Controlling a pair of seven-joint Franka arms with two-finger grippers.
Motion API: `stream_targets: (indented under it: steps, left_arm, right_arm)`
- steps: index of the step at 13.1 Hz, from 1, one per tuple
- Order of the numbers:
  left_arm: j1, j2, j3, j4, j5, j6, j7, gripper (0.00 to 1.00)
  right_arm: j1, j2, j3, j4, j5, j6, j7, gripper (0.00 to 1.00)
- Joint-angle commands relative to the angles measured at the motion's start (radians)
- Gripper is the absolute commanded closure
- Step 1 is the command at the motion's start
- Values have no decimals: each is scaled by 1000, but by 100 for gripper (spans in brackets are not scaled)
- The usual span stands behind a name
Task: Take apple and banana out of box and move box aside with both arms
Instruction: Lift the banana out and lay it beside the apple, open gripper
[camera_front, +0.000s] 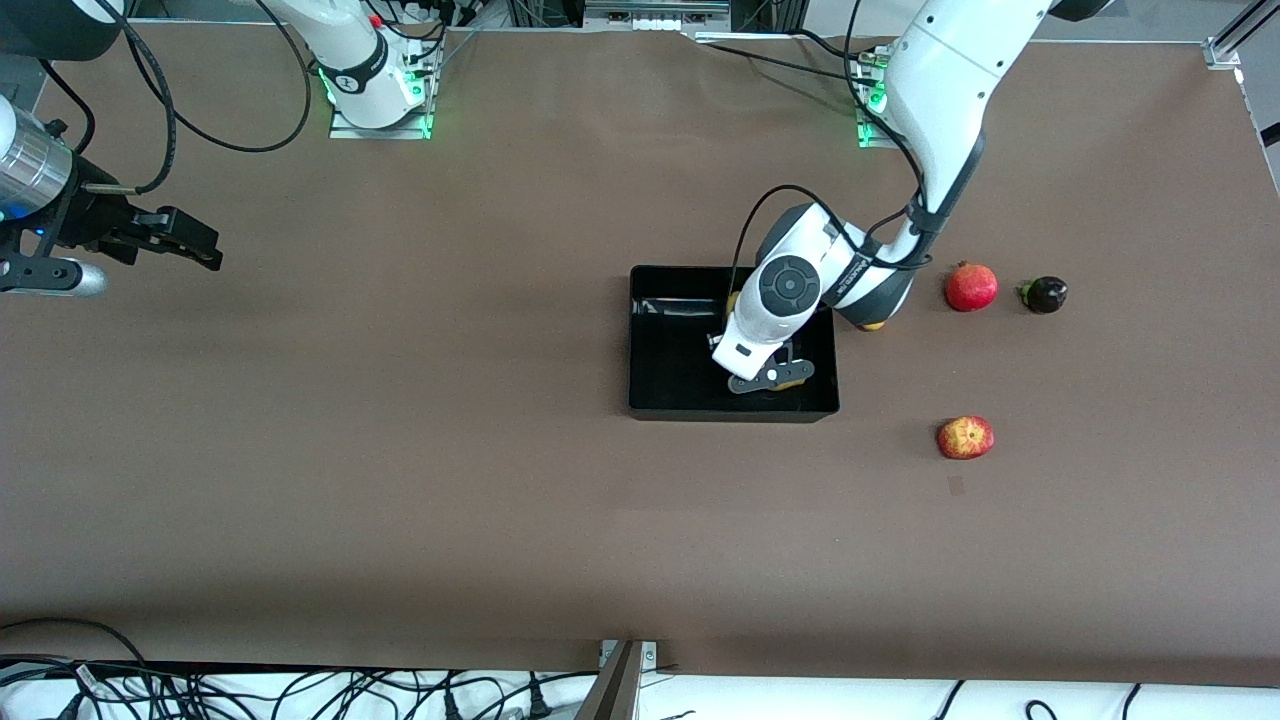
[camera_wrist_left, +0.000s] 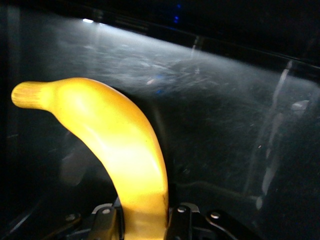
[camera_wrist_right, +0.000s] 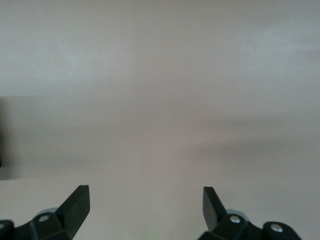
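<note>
The black tray lies mid-table. My left gripper is down inside it, shut on the yellow banana. In the left wrist view the banana curves away from between my fingers, over the tray's glossy floor. I cannot tell whether the banana touches the floor. The red-and-yellow apple lies on the table beside the tray, toward the left arm's end and nearer the front camera. My right gripper is open and empty over bare table at the right arm's end, where it waits; its wrist view shows only tabletop.
A red pomegranate and a small dark fruit lie toward the left arm's end, farther from the front camera than the apple. A bit of yellow-orange fruit shows under the left arm's wrist beside the tray.
</note>
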Motion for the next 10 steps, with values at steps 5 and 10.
stream_targets:
  steps: [5, 10]
  left_arm:
    - [180, -127, -4, 257, -78, -523, 254, 100]
    - [439, -90, 25, 279, 84, -584, 733, 100]
  right_arm:
    - [0, -8, 0, 3, -2, -1, 4, 0]
    - [0, -8, 0, 3, -2, -1, 4, 0]
